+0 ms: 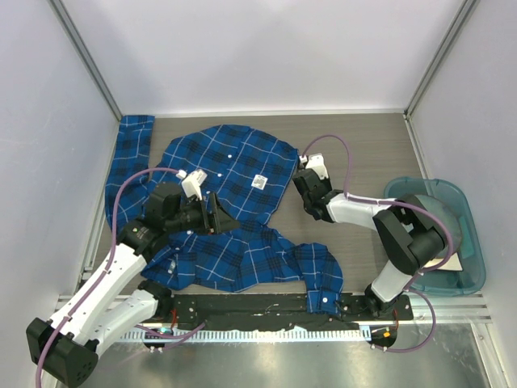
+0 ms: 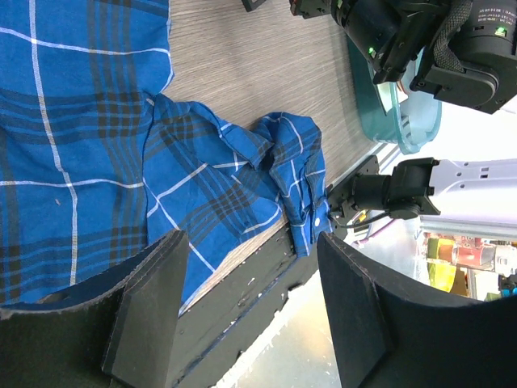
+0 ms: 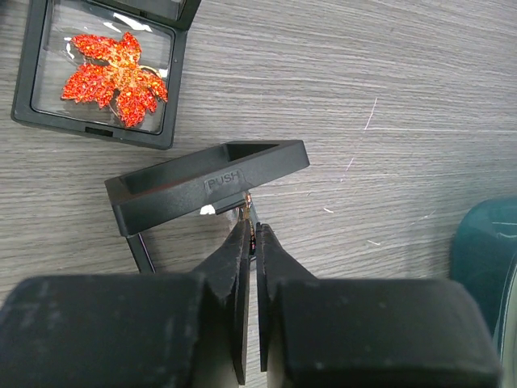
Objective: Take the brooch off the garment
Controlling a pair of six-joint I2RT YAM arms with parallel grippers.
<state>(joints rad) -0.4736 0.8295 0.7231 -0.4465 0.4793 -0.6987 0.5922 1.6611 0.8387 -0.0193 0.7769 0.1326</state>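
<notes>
The blue plaid shirt [image 1: 234, 162] lies spread across the left and middle of the table, and also shows in the left wrist view [image 2: 73, 162]. My left gripper [image 1: 216, 214] is open and empty well above the shirt's middle [image 2: 249, 242]. My right gripper [image 1: 305, 182] is right of the shirt, over bare table. In its wrist view it [image 3: 252, 226] is shut on a thin gold and red piece, the brooch [image 3: 247, 202], held edge-on. The brooch tip touches an open black case marked PUSH [image 3: 210, 182].
A second black case [image 3: 101, 73] with a clear lid holds a red maple-leaf brooch, close beside the open case. A teal bin [image 1: 464, 242] stands at the right edge. A shirt sleeve [image 1: 323, 279] hangs over the black front rail [image 1: 258, 307].
</notes>
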